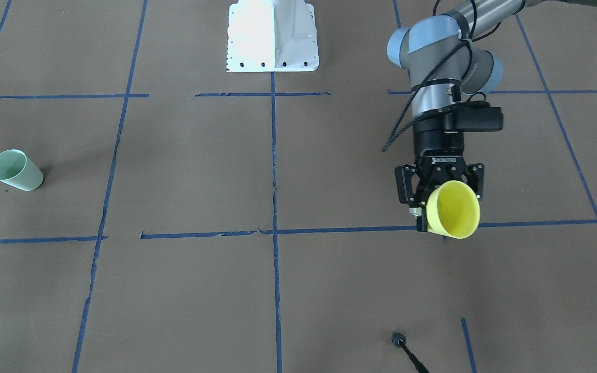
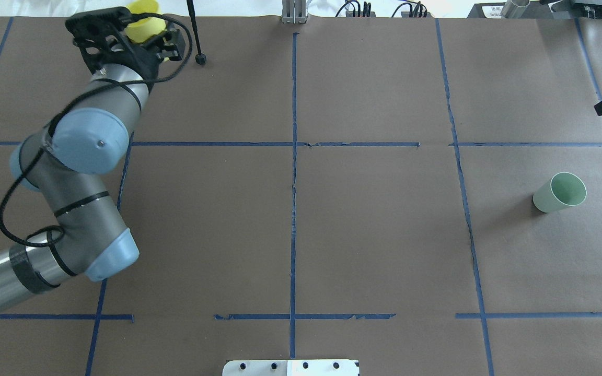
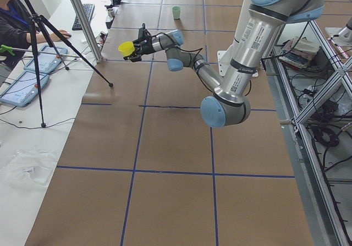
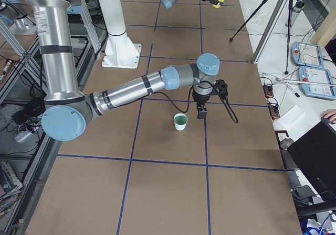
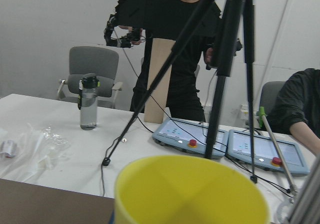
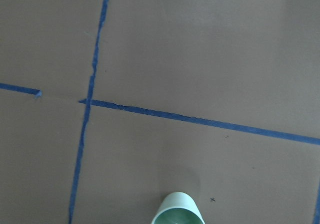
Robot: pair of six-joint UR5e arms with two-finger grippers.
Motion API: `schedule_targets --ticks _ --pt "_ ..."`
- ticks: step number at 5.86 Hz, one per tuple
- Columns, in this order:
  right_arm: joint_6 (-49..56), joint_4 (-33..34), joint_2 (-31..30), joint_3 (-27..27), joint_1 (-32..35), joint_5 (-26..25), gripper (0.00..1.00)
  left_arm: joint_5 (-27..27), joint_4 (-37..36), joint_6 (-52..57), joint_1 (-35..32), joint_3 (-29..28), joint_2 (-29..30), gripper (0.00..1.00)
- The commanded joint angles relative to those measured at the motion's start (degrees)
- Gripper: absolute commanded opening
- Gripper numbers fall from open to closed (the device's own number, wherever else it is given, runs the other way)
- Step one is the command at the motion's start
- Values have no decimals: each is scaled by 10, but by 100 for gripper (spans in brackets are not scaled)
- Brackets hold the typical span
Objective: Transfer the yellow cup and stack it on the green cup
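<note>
The left pincer (image 1: 441, 194) is closed on the yellow cup (image 1: 454, 210) and holds it above the bench (image 1: 329, 290) near the far left corner, I judge to carry it across freely. The cup is bright, plain and tapered, and it is tilted. The green cup (image 1: 16, 170) stands mouth-up near the right edge. The right pincer (image 4: 201, 110) hangs just beside it; its opening I cannot tell.

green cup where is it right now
The green cup stands upright on the right side of the table in the overhead view, far across from the yellow cup held by the left gripper.
</note>
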State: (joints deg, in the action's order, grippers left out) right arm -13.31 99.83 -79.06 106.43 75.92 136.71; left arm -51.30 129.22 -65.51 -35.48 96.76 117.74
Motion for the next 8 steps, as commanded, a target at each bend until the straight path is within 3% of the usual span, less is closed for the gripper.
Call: schedule_targets --ticks 1,3,4,6,8 --pt "-44 22 81 -15 -39 2 100 112 -2 6 90 -9 15 60" --pt "-197 48 148 -4 -78 0 100 211 -2 13 145 -85 85 60" --pt "-207 51 170 -4 -101 2 100 249 -2 13 168 -119 106 60" --pt "-266 57 214 -17 -140 4 100 295 -2 8 190 -208 170 60" --pt "-273 130 327 -77 -177 3 100 320 -2 8 218 -221 181 60"
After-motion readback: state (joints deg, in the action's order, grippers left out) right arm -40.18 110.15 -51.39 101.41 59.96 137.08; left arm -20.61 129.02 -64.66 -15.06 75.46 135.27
